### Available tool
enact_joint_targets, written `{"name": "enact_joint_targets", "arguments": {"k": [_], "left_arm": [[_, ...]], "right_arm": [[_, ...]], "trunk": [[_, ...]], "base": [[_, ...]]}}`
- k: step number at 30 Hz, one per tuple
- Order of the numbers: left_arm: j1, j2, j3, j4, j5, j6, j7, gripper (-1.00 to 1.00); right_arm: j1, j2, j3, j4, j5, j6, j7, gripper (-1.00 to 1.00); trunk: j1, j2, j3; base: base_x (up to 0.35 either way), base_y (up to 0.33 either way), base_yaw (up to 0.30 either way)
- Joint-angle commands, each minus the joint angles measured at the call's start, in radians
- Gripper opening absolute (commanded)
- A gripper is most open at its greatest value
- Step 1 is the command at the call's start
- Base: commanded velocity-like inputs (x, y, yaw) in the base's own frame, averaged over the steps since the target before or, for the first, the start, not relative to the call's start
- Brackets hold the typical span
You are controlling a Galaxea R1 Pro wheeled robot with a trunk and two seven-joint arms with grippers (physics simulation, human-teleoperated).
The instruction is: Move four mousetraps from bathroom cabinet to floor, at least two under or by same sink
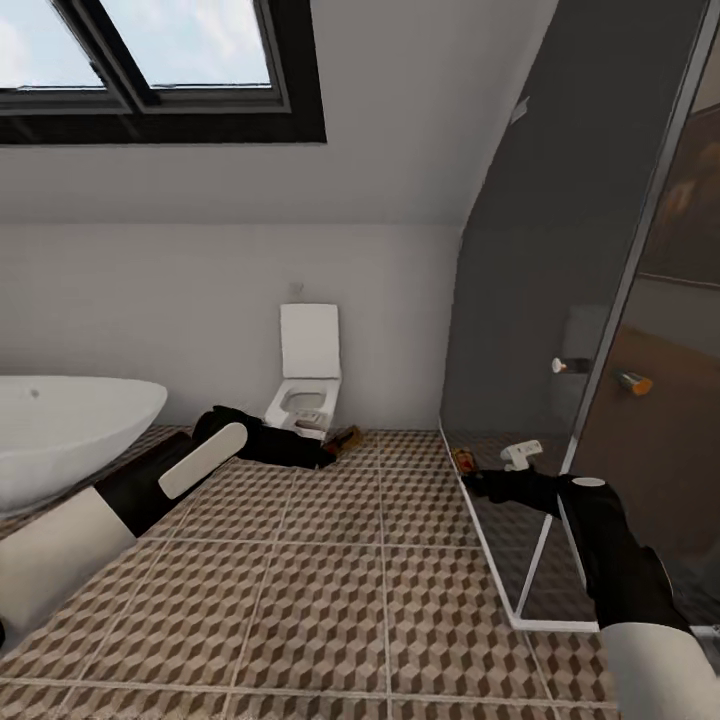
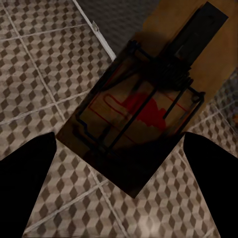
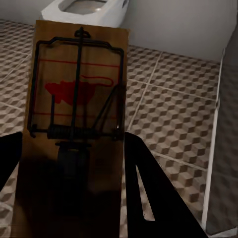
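right arm outstretched | right tool grips mousetrap | above bathroom floor

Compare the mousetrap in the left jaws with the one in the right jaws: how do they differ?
The flat brown wooden mousetrap in the left wrist view sits skewed between the jaws, mostly shadowed; the flat brown wooden mousetrap in the right wrist view lies straight along them, its far half lit. Both carry dark wire parts and a red mouse print above the cube-patterned tile floor.
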State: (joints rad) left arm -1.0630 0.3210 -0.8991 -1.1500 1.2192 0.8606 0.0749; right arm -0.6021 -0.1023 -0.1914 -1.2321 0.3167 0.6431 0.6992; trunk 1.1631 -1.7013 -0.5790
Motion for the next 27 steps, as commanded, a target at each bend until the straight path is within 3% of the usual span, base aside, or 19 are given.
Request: {"name": "enact_joint_targets", "arguments": {"k": [1,4,10,13,19,25,27], "left_arm": [[-0.002,-0.001,0.002,0.010,0.011,0.000,0.008,-1.00],[-0.002,-0.006,0.009,0.027,0.011,-0.002,0.010,-1.00],[-0.002,-0.008,0.016,0.098,0.011,-0.004,0.060,-1.00],[-0.002,-0.008,0.017,0.130,0.011,-0.005,0.097,-1.00],[-0.002,-0.008,0.018,0.171,0.010,-0.006,0.115,-1.00],[-0.002,-0.006,0.020,0.272,0.008,-0.010,0.119,-1.00],[-0.002,-0.009,0.020,0.306,0.008,-0.016,0.147,-1.00]], "right_arm": [[-0.001,0.006,0.015,0.017,0.007,-0.010,-0.008,-1.00],[-0.001,0.032,0.049,0.066,0.007,-0.045,-0.069,-1.00],[-0.001,0.064,0.062,0.136,0.007,-0.101,-0.135,-1.00],[-0.001,0.067,0.062,0.150,0.007,-0.110,-0.141,-1.00],[-0.001,0.068,0.063,0.156,0.008,-0.149,-0.159,-1.00],[-0.001,0.068,0.062,0.155,0.007,-0.201,-0.310,-1.00],[-0.001,0.068,0.062,0.155,0.005,-0.204,-0.360,-1.00]], "trunk": [[0.000,-0.001,-0.001],[0.000,-0.001,-0.001],[0.000,-0.001,-0.001],[0.000,-0.001,-0.001],[0.000,-0.001,-0.001],[0.000,-0.001,-0.001],[0.000,-0.001,-0.001]], "base": [[0.000,0.000,0.284],[0.000,0.000,0.284],[0.000,0.000,0.284],[0.000,0.000,0.284],[0.000,0.000,0.284],[0.000,0.000,0.284],[0.000,0.000,0.284]]}}
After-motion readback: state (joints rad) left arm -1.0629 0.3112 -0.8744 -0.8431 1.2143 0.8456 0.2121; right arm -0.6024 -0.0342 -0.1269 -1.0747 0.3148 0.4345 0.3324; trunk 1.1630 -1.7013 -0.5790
